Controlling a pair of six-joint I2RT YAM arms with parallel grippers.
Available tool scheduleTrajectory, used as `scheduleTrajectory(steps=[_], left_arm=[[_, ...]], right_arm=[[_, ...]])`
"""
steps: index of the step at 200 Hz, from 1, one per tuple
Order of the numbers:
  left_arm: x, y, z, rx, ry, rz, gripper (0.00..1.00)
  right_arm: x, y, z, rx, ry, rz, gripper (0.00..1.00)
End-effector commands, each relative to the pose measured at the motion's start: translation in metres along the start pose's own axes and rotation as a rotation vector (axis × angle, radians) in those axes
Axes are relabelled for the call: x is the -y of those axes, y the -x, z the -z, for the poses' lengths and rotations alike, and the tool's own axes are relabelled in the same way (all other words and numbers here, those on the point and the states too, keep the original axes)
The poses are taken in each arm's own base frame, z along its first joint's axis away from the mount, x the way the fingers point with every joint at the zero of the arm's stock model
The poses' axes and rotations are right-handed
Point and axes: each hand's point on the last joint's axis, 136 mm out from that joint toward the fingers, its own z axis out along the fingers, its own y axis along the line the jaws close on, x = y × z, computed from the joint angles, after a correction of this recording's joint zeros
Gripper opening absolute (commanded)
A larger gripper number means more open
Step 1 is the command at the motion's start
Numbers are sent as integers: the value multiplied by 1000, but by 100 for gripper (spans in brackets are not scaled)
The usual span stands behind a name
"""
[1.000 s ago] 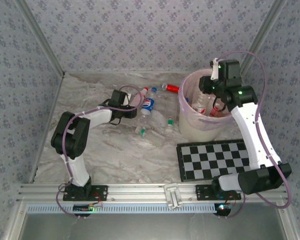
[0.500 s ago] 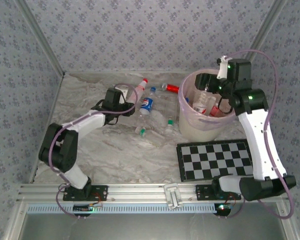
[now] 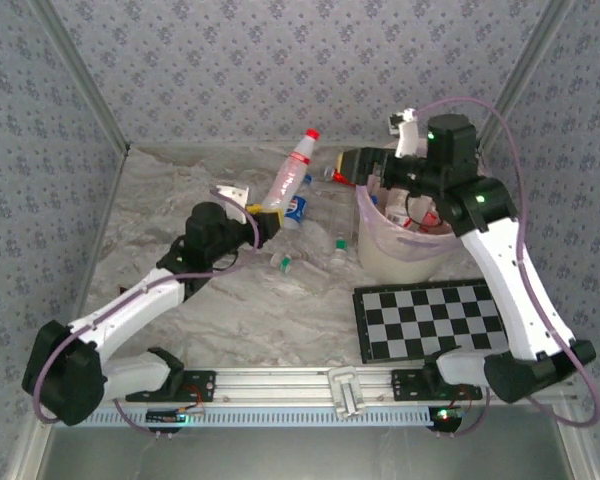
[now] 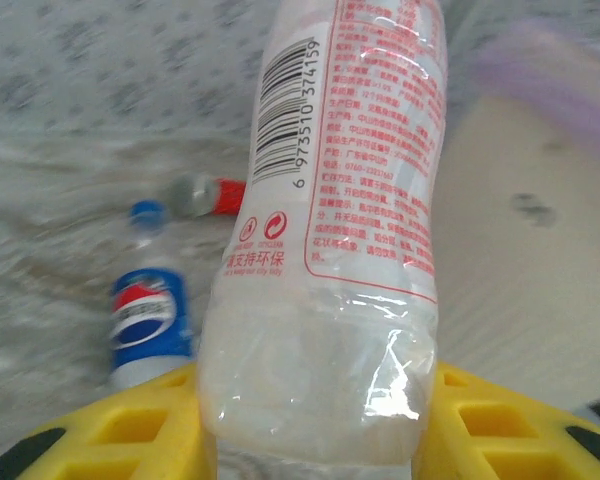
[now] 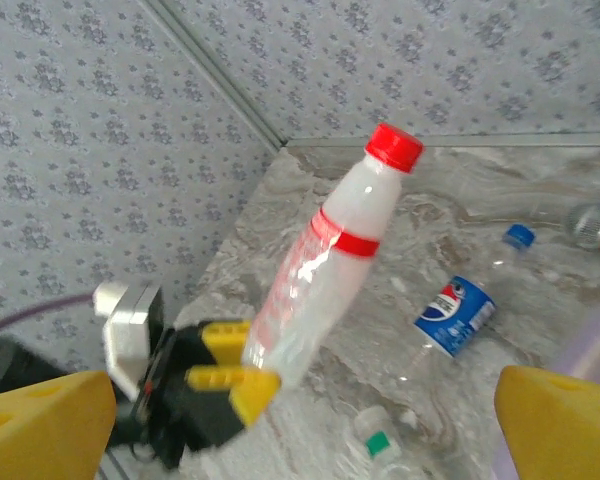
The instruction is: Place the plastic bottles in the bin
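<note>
Your left end effector [image 3: 264, 212] is clamped on the base of a whitish red-capped bottle [image 3: 287, 178], which is lifted off the tabletop [image 3: 160, 205] and leaning up toward the bin [image 3: 400, 262]. Because the grip is so low on a soft, long body, the bottle could pivot or slip out if you swing fast. Ready to take over is your right end effector [image 3: 353, 167]. Its fingers are spread wide with nothing between them, and it hangs beside the bin's left rim, right on the line the bottle would take. Let it take the bottle by the cap end first. Come in high over the rim, because a low pass could clip it or sweep the Pepsi bottle [image 3: 294, 208] lying below. The back wall is close, but there is free room above the tabletop's middle.
</note>
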Motion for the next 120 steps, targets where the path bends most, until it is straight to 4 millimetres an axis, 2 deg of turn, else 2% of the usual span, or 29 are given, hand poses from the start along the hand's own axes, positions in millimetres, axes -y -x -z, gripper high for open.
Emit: scheduleTrajectory(steps=[1, 30, 70, 110, 120], left_arm=[[39, 25, 10, 122, -110, -47, 36], [61, 28, 14, 147, -167, -84, 37], [68, 31, 15, 162, -191, -96, 37], [73, 28, 13, 155, -215, -107, 37], [73, 27, 12, 150, -214, -110, 37]], right_arm=[[-18, 21, -13, 75, 84, -12, 96], [-8, 24, -33, 68, 71, -38, 90], [2, 23, -46, 58, 54, -59, 72], [19, 31, -59, 68, 42, -97, 70], [20, 32, -61, 69, 55, -107, 62]])
